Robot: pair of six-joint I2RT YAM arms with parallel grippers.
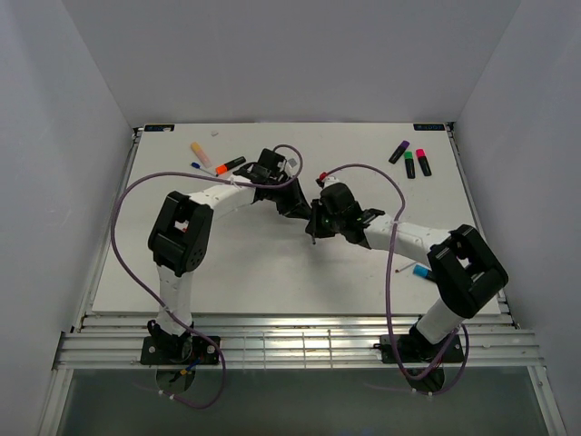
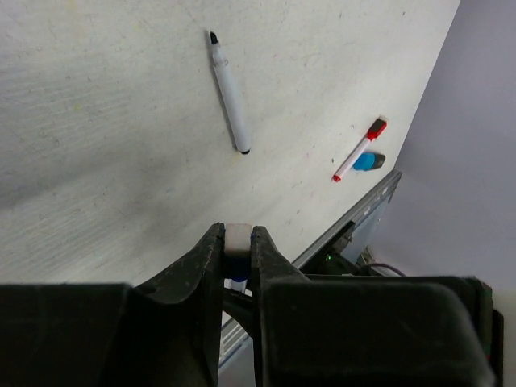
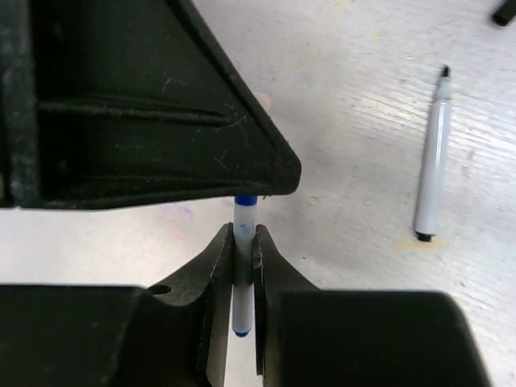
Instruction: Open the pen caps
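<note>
Inside the right claw (image 3: 242,233): thin pen (image 3: 241,300) (blue-tipped).

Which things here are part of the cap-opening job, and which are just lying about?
Job in hand:
thin blue pen, gripped by right gripper and left gripper

Lying about:
red-capped pen
capped highlighters
uncapped grey pen, already open
purple cables

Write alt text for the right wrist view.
The right hand is shut on a thin white pen with blue ends, whose top runs under the left hand. An uncapped grey pen lies apart on the table, to the right.
</note>
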